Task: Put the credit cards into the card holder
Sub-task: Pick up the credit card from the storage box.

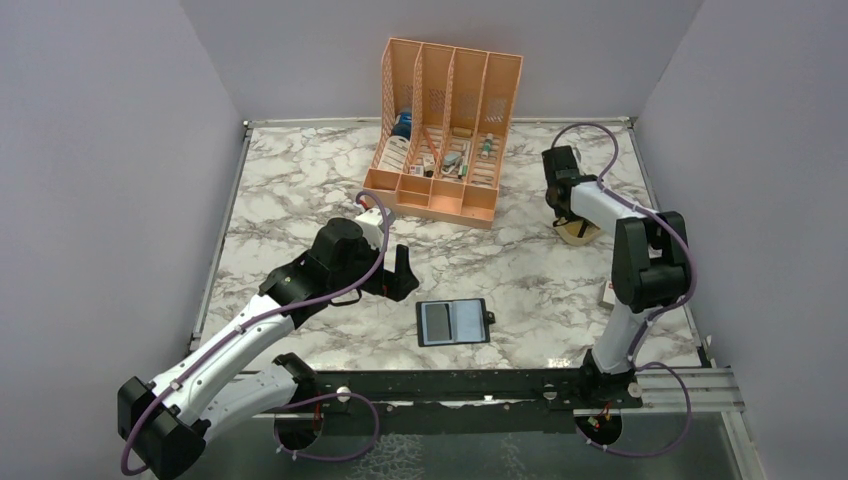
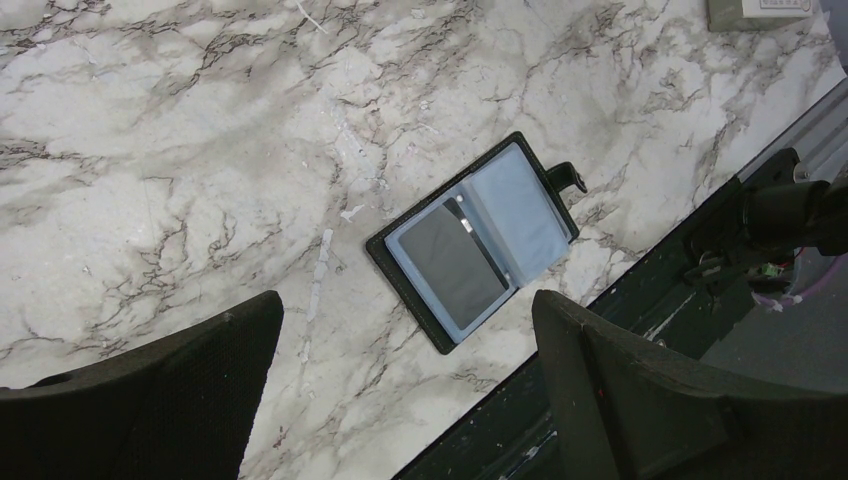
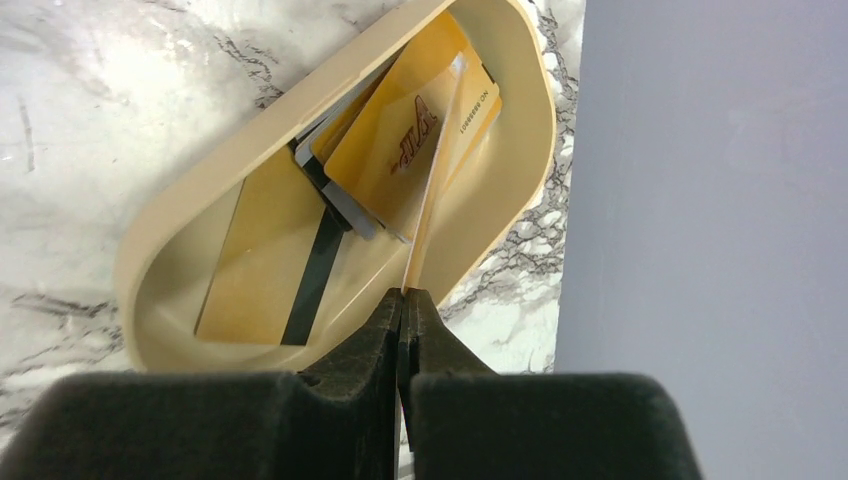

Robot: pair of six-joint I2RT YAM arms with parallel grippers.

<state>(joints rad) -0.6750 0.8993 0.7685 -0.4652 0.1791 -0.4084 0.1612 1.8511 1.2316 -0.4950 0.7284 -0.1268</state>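
The card holder (image 1: pixel 454 322) lies open and flat near the table's front edge, its snap tab at the right. In the left wrist view (image 2: pixel 470 245) its left pocket shows a dark rectangle. My left gripper (image 1: pixel 400 275) is open and empty, above the table to the holder's left (image 2: pixel 408 330). My right gripper (image 3: pixel 404 298) is shut on one thin credit card (image 3: pixel 436 180), held edge-on over the beige dish (image 3: pixel 180 240). In the dish lie a yellow card with red marks (image 3: pixel 395 150) and a card with a dark stripe (image 3: pixel 265 260).
The orange slotted organizer (image 1: pixel 445 130) stands at the back middle. The beige dish (image 1: pixel 578 236) sits at the far right, close to the side wall. A small pale box (image 1: pixel 606 292) lies by the right arm's base. A black rail (image 1: pixel 480 385) runs along the front edge.
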